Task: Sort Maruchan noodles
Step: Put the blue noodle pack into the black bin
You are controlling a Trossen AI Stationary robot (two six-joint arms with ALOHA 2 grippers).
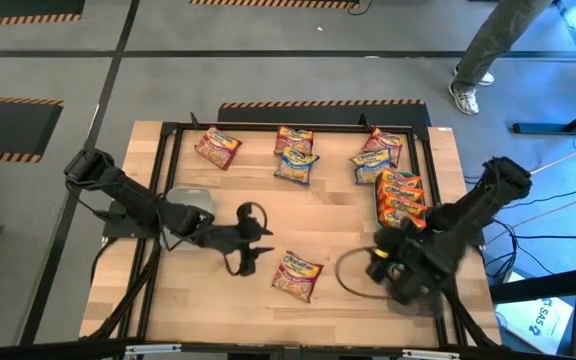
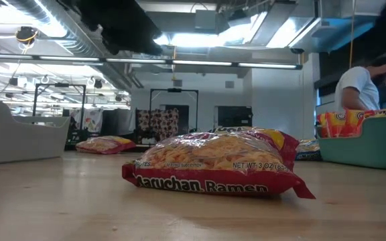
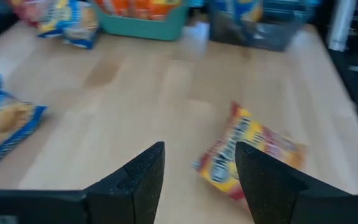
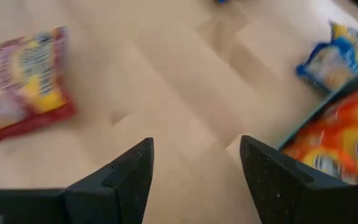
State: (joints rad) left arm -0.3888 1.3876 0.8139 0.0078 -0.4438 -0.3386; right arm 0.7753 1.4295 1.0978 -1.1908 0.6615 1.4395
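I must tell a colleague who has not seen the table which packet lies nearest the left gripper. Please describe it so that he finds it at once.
Start from the wooden table and go to its near edge, between the two arms. There one maroon-and-yellow packet lies flat, alone, just ahead of the open left gripper. All other packets lie along the far edge, in the teal tray or in the grey bin beside it.

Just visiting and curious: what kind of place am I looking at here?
Probably a robotics lab or workshop. Two dark robot arms work at a black-framed wooden table strewn with crinkly plastic ramen packets; hazard-striped tape marks the grey floor, and the low view shows exposed ceiling ducts and strip lights.
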